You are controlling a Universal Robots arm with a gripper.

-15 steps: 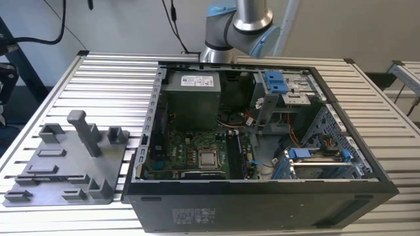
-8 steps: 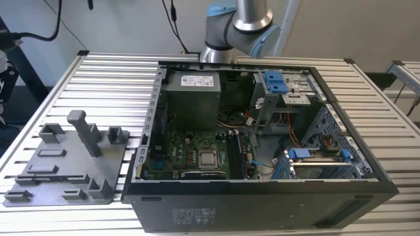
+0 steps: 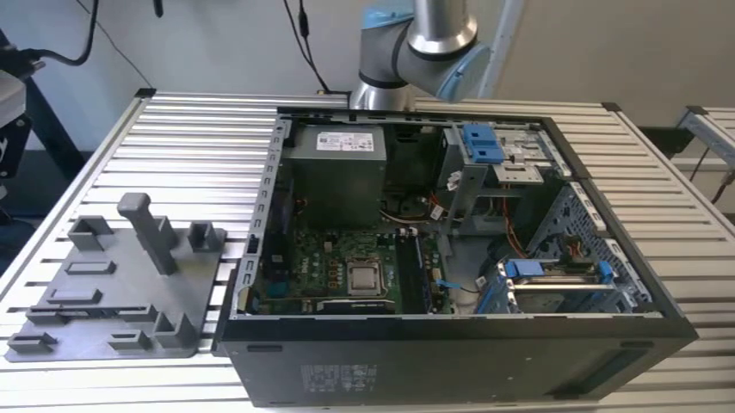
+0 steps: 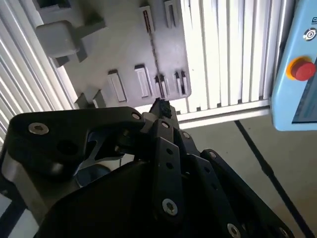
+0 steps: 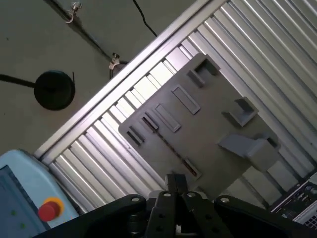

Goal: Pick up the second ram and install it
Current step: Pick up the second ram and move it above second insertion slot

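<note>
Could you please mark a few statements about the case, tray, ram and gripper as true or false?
1. The case lies open on the slatted table. True.
2. The grey tray is inside the case. False: it lies on the table beside the case, on the exterior view's left.
3. The gripper hangs over the tray. True, as both wrist views show.
4. The ram lies on the bare table slats. False: it appears as a thin dark strip, edge-on, on the tray.
5. The button on the blue pendant is green. False: it is red.
</note>
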